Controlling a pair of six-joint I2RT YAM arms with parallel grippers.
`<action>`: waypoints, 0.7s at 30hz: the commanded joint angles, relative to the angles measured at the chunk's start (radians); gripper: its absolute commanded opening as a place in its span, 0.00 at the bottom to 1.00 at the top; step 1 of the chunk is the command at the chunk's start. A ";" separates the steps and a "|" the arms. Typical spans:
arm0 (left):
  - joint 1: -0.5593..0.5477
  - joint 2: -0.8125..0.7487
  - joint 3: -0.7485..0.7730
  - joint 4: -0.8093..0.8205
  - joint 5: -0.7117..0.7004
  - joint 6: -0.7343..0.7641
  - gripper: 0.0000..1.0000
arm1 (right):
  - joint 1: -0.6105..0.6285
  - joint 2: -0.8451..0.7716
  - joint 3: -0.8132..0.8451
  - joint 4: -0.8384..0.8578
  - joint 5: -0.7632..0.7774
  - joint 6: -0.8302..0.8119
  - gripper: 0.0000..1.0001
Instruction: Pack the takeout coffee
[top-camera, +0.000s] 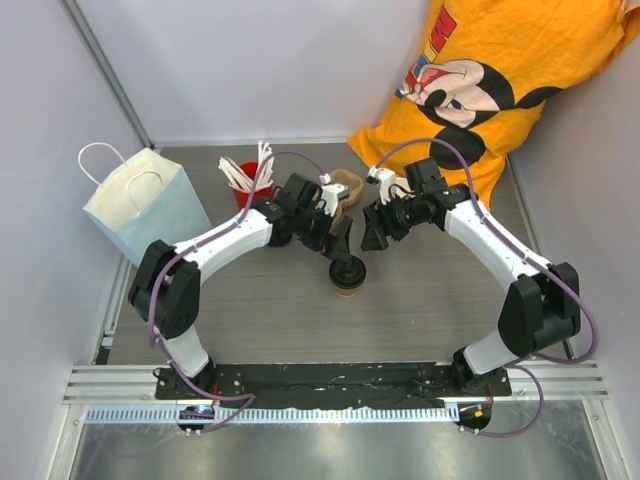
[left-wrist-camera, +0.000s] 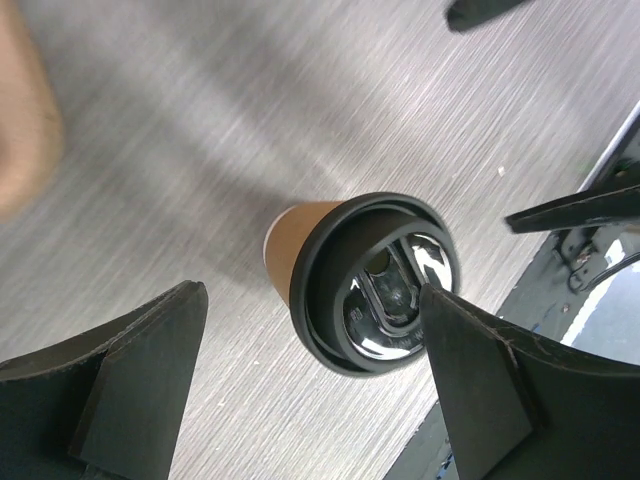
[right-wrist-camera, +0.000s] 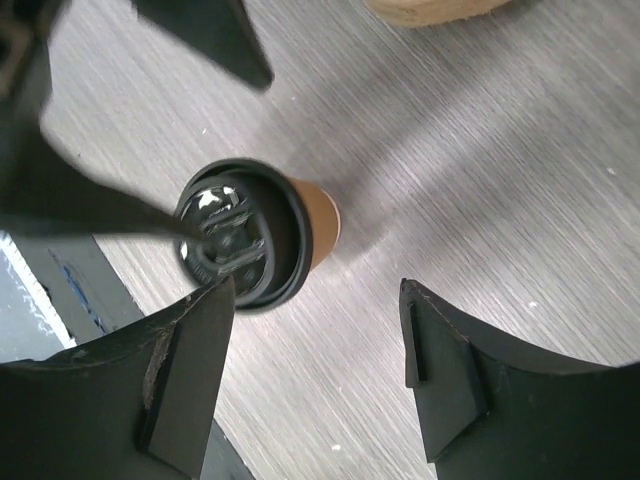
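Kraft-brown and capped with its black lid (left-wrist-camera: 375, 280), the takeout coffee (top-camera: 348, 277) stands upright on the grey table (top-camera: 430, 300), near the middle and just nearer than both pincers. Above it, the left gripper (left-wrist-camera: 312, 295) hangs with its jaws spread wide, gripping nothing, and the cup is free between and below its fingers. The right gripper (right-wrist-camera: 315, 290), just to the right, is likewise open and empty, with the cup off toward one finger. Farther back sit a pulp cup-carrier tray (top-camera: 350, 183) and, to its left, a red cup of white sticks (top-camera: 243, 190). At the far left stands a pale paper bag (top-camera: 140, 210) with handles, well apart from the coffee. An orange cartoon shirt (top-camera: 510, 70) drapes the far right corner. With the lid seated, capping looks done. Judging from this, what is left is to withdraw the grippers.
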 joint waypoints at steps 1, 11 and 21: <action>0.043 -0.107 0.047 0.013 0.042 0.005 0.92 | -0.008 -0.085 0.021 -0.088 -0.024 -0.093 0.72; 0.113 -0.227 -0.077 -0.001 0.069 0.071 0.92 | 0.026 -0.132 -0.045 -0.094 0.010 -0.169 0.67; 0.274 -0.365 -0.223 -0.041 0.075 0.143 0.91 | 0.097 -0.076 0.038 -0.204 -0.062 -0.316 0.58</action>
